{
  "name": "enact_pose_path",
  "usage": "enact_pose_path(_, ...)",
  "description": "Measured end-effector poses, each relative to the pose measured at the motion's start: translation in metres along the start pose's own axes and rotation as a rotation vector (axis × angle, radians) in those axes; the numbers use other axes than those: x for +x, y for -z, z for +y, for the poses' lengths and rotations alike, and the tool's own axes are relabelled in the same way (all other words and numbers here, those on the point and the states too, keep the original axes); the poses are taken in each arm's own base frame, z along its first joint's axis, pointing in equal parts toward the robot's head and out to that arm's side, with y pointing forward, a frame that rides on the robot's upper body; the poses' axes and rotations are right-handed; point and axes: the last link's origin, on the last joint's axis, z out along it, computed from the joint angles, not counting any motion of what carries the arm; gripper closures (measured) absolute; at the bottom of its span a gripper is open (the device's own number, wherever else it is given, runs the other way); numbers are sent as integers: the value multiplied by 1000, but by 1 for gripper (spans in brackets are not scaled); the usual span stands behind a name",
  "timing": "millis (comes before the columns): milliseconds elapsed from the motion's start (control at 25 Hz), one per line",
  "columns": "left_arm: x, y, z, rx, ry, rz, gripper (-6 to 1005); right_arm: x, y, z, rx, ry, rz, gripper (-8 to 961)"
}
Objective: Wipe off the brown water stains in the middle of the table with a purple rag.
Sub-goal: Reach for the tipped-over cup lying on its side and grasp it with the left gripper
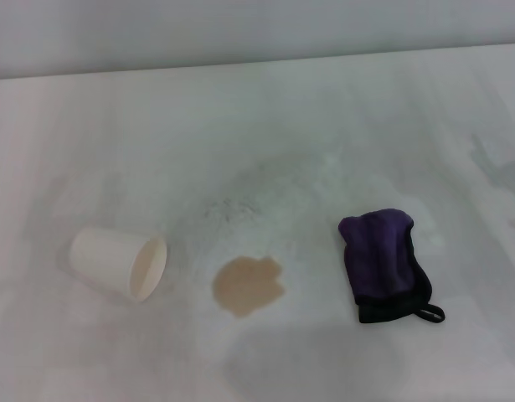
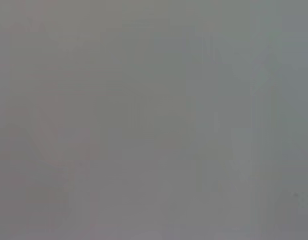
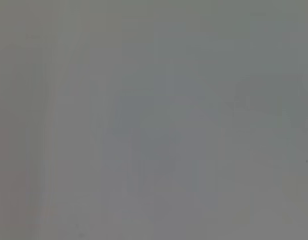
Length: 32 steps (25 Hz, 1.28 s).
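Reaching first for the folded fuzzy purple rag (image 1: 383, 261) lying just right of the tan-brown blotchy stain (image 1: 248, 286) seems best, pinching its middle, as both claws are open.

No readable text, labels or numbers anywhere.

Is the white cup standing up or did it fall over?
Fallen over. The white cup lies on its side on the table, its open mouth facing the brown water stains.
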Motion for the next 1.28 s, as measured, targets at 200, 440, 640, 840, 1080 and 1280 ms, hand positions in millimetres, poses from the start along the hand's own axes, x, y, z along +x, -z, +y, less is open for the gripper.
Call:
enact_pose_path(200, 0, 0, -1, 2, 1, 2, 241, -2, -2, -1, 0, 7, -9, 79)
enact_pose_path(440, 0, 0, 0, 3, -2, -2, 239, -4, -3, -1, -10, 10, -18, 80)
enact_pose_path(640, -3, 0, -1, 14, -3, -21, 237, -3, -2, -1, -4, 9, -14, 80)
enact_pose_path(840, -3, 3, -16, 129, 48, -10, 236, -2, -1, -1, -5, 7, -9, 80)
enact_pose_path(1080, 5, 8, -17, 127, 42, 38, 234, 3, 4, -1, 4, 1, 18, 81)
enact_pose_path(1280, 7, 6, -3, -39, 26, 25, 242, 8, 4, -1, 7, 1, 53, 81)
